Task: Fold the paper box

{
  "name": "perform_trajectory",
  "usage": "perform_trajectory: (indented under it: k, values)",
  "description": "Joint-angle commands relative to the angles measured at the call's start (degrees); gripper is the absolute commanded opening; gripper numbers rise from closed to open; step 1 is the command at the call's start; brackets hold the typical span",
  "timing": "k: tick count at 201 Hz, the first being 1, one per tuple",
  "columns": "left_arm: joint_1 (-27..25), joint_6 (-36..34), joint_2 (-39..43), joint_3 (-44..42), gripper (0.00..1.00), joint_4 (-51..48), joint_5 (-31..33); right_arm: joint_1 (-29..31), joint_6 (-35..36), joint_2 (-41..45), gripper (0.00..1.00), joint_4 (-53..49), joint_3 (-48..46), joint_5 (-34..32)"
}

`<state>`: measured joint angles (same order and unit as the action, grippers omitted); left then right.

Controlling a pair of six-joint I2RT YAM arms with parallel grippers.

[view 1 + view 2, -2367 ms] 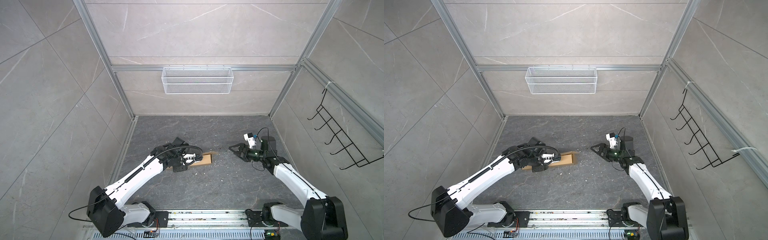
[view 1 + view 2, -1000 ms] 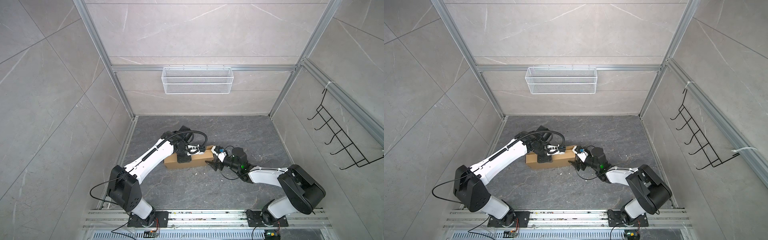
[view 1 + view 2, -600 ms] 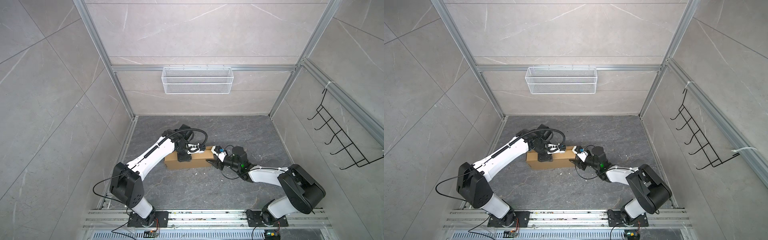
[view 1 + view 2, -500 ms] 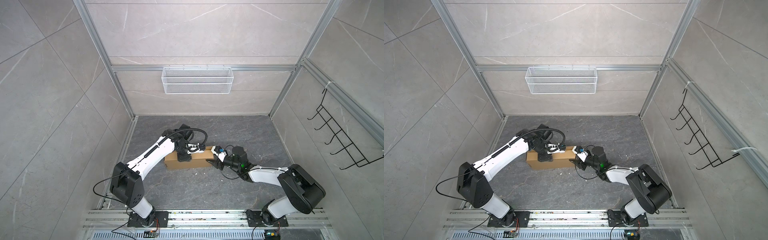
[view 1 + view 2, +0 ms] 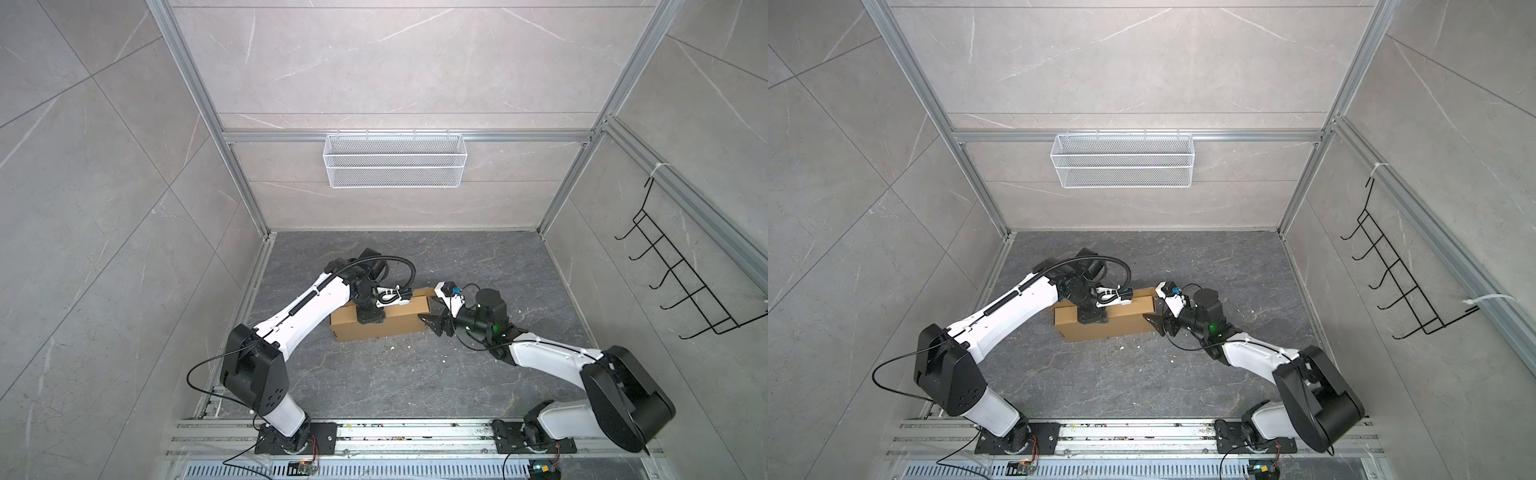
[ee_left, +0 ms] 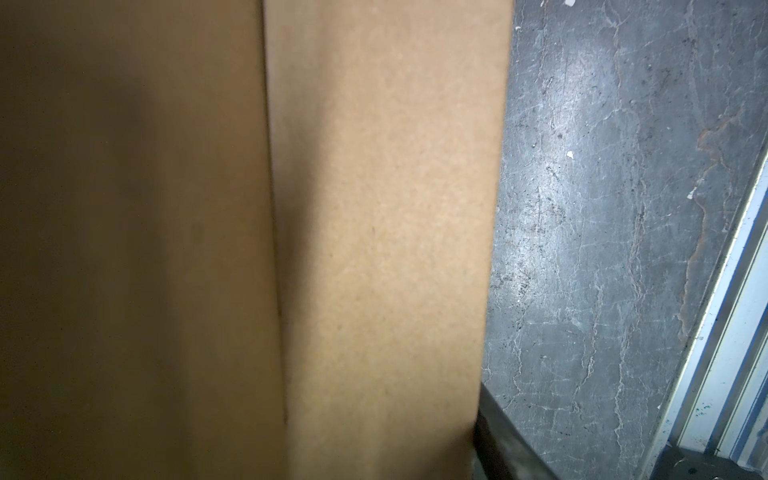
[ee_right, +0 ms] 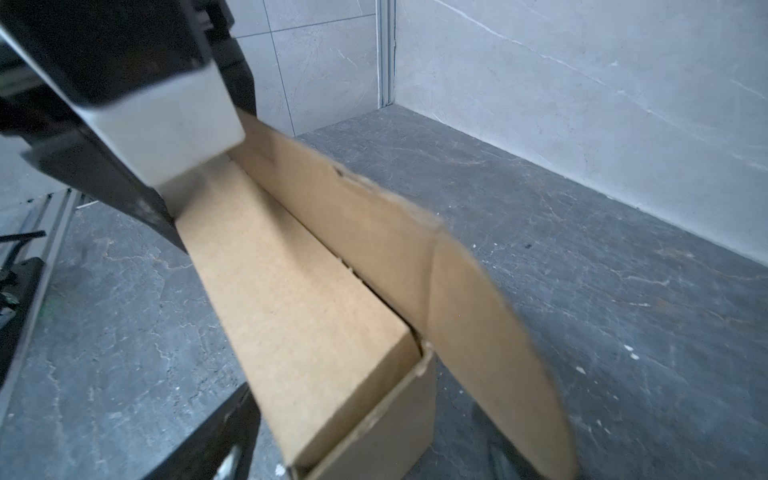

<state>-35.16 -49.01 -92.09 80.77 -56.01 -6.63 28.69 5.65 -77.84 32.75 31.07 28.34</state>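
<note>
Your paper box (image 5: 395, 326) lies near the middle of the tabletop (image 5: 395, 386), long side running left to right, walls up, with one end flap (image 7: 478, 311) at its right end swung outward and not tucked. The left end effector (image 5: 370, 322) bears down on the box's near wall, left of centre; whether its jaws pinch the cardboard or merely press, you cannot tell from here. The right end effector (image 5: 434, 320) sits at the right end with jaws spread, the box corner between them, nothing clamped.

Watch that flap. Push it in off-angle and it will likely crease across the board rather than along its score, or ride outside the wall. If the left hold is only a press, a shove from the right could skid the whole box leftward. Too much downward force may buckle the near wall.

Count: one box, two end effectors, one wire basket (image 5: 395, 162) on the far wall, one hook rack (image 5: 685, 274) on the right wall.
</note>
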Motion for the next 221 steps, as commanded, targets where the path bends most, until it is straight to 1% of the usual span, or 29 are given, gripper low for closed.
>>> perform_trajectory:
  k: [1, 20, 30, 36, 42, 48, 57, 67, 83, 97, 119, 148, 184, 221]
  values:
    - [-0.55, 0.45, -0.26, 0.24, 0.52, -0.98, -2.24, -0.21, -4.68, 5.8, 0.82, -10.02, 0.92, 1.34]
    - [-0.78, 0.48, -0.67, 0.6, 0.52, -1.02, -1.89, -0.25, -7.8, 10.07, 0.82, -19.17, 1.89, -1.74]
    - [-0.96, 0.56, -0.76, 0.7, 0.52, -1.02, -1.73, -0.23, -12.64, 12.06, 0.8, -24.82, 3.22, -7.01]
    - [-0.99, 0.54, -0.76, 0.77, 0.52, -0.96, -1.76, -0.57, -15.55, 12.95, 0.8, -29.18, 4.91, -8.49]
    - [-1.05, 0.51, -0.83, 0.77, 0.52, -1.0, -1.73, -1.06, -17.25, 13.32, 0.78, -34.91, 7.72, -7.56]
    - [-1.05, 0.59, -0.89, 0.74, 0.52, -0.93, -1.72, -1.22, -18.45, 13.27, 0.77, -38.59, 9.68, -6.35]
    - [-1.17, 0.54, -1.19, 0.9, 0.52, -0.87, -1.7, -1.29, -20.27, 12.46, 0.74, -45.03, 13.51, -3.16]
    - [-1.25, 0.65, -1.59, 1.09, 0.52, -0.86, -1.63, -1.27, -21.64, 11.54, 0.72, -49.19, 16.18, 0.06]
    - [-1.47, 0.85, -2.03, 1.11, 0.52, -0.93, -1.65, -1.35, -25.75, 10.52, 0.69, -53.39, 18.74, 0.3]
    - [-1.61, 1.18, -2.12, 1.07, 0.52, -0.93, -1.72, -1.35, -28.63, 9.63, 0.66, -54.85, 20.1, 0.58]
    - [-1.67, 1.29, -2.04, 1.0, 0.52, -0.88, -1.67, -1.35, -32.52, 8.61, 0.62, -53.18, 20.52, 0.59]
    - [-1.75, 1.43, -2.03, 1.06, 0.52, -0.94, -1.87, -1.11, -34.0, 7.5, 0.58, -51.11, 20.44, -1.95]
    - [-1.88, 1.38, -2.17, 1.1, 0.52, -0.9, -1.76, -0.53, -36.84, 5.11, 0.58, -47.02, 20.32, -2.3]
    - [-1.87, 1.46, -2.3, 1.07, 0.52, -0.94, -1.91, 0.56, -37.37, 2.14, 0.56, -45.54, 21.53, -4.22]
